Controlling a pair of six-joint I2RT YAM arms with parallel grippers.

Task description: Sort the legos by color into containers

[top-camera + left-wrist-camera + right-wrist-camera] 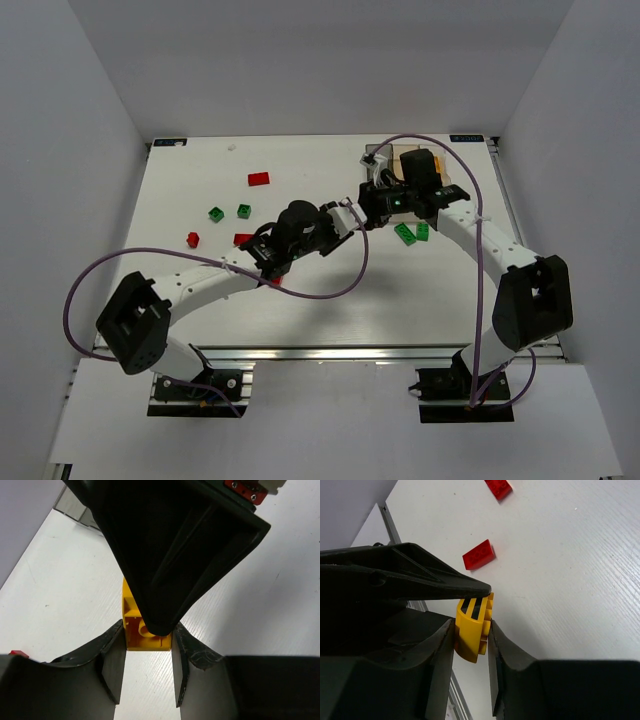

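Two grippers, one yellow brick (pixel 136 630)
Left gripper (pixel 148 627), right gripper (pixel 471 625) both clamp it at fingertips; red brick (pixel 479 555) beyond right.

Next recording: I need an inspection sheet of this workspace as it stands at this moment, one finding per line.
Surface: white table, legos scattered across it.
Job's things: yellow lego between both grippers; red legos and green legos loose on the table; containers at the far edge, largely hidden from above.
Clutter: one small white bit near the far edge, too small to identify.
Grippers: left gripper and right gripper both closed on the yellow lego.
Cables: purple cables hang in loose loops, one per side.
Surroundings: white walls on three sides; nothing else seen.
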